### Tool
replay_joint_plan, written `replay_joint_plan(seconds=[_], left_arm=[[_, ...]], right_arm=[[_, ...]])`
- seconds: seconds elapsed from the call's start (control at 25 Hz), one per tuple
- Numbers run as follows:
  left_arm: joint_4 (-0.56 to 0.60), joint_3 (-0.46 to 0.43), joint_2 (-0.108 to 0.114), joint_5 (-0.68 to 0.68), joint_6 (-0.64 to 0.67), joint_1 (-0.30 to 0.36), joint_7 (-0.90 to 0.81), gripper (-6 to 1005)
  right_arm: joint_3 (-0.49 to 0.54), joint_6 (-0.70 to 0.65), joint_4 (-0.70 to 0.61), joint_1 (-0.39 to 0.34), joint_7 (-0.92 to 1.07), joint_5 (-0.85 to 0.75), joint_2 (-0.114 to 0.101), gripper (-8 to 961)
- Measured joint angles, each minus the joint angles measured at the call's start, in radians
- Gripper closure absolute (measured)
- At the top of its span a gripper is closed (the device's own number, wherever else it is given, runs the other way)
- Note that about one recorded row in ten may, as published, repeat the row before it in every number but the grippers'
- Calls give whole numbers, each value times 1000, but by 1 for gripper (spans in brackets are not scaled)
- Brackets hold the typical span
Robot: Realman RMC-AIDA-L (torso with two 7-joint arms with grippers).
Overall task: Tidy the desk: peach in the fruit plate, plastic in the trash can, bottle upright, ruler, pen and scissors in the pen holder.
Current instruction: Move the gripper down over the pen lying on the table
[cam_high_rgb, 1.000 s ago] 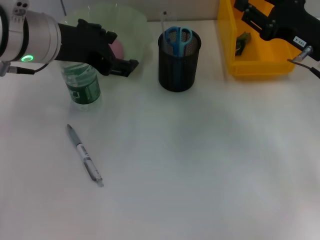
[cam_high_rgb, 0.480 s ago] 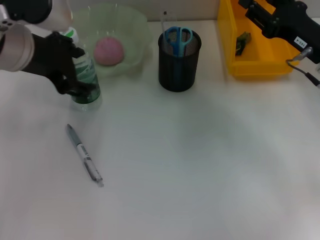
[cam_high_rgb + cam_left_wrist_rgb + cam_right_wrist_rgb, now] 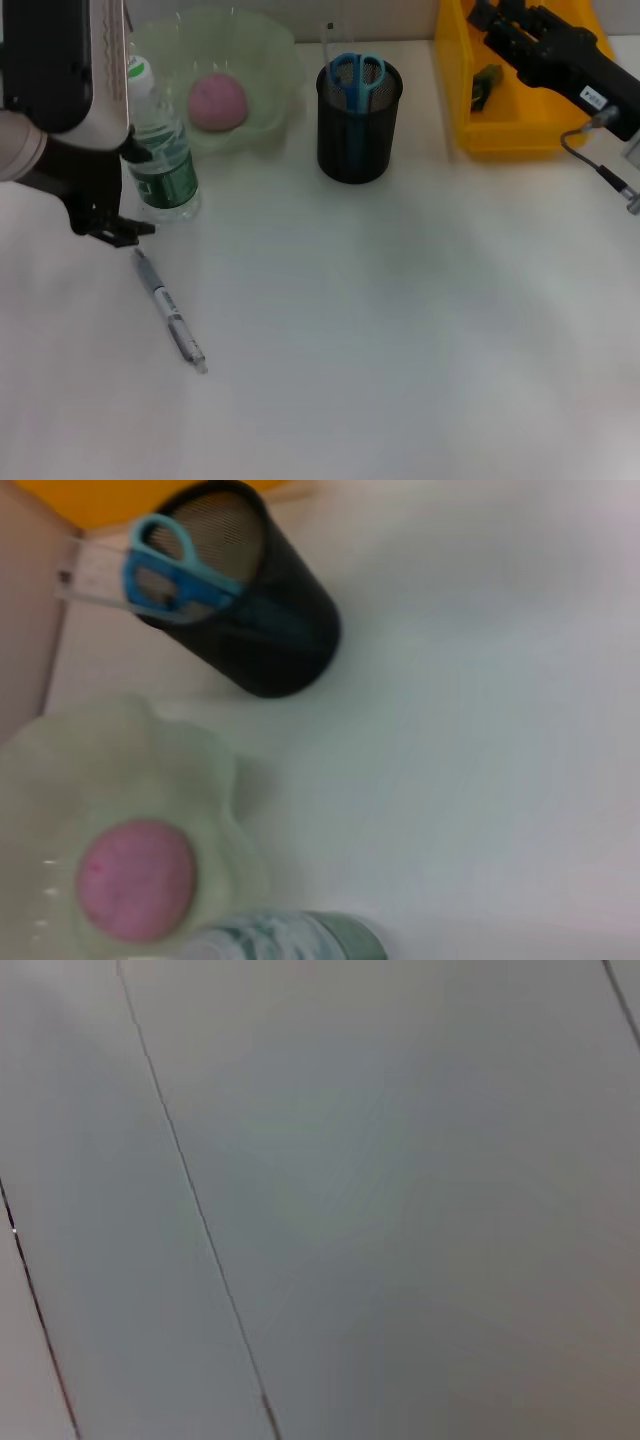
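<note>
The grey pen (image 3: 168, 310) lies flat on the table at the front left. My left gripper (image 3: 115, 230) hangs well above the table, beside the bottle (image 3: 160, 150), which stands upright with its green cap up. The pink peach (image 3: 217, 100) rests in the pale green fruit plate (image 3: 270, 60); the left wrist view shows the peach (image 3: 137, 880) and the plate (image 3: 120, 770) too. The black mesh pen holder (image 3: 357, 130) holds the blue scissors (image 3: 357, 75) and the clear ruler (image 3: 328, 40). My right gripper (image 3: 492, 18) hovers over the yellow trash can (image 3: 515, 135), where the dark plastic (image 3: 487, 85) lies.
The white table stretches bare from the middle to the front right. The left wrist view also takes in the pen holder (image 3: 250, 610), the scissors (image 3: 165, 575) and the bottle (image 3: 290, 940). Only a grey lined surface fills the right wrist view.
My left arm has swung away from the plate and bottle, toward the front left, and lower, still well above the table. The right arm shifted slightly over the trash can.
</note>
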Motion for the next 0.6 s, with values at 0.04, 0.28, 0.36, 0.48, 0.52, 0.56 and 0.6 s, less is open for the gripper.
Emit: replay_joint_plan(seconds=[0.04,0.28,0.36,0.48,0.52,0.56,0.6], left_arm=[[-2,0,0,1,1,2,9,230],[-4,7,-1,0,8,11,72,231],[-9,18,-2,3,9,7,83,231],[-17,34,-3,6,-8,3,88,231],[-17,36,-4,5,-18,5,90,231],[-18,39,-4,4,-27,6,92,231],[-20,43,-5,4,-39,7,93,231]], right_arm=[[0,-4,-10,-9,22,-2,0,446],[-1,-21,-92,-68,152,-34,-1,445],[-1,-30,-134,-79,231,-80,-4,445],[-2,-46,-165,-96,287,-137,-5,448],[-2,-53,-169,-102,284,-147,-4,449],[-2,-66,-170,-113,255,-153,-3,450],[-2,-87,-169,-125,203,-158,-2,451]])
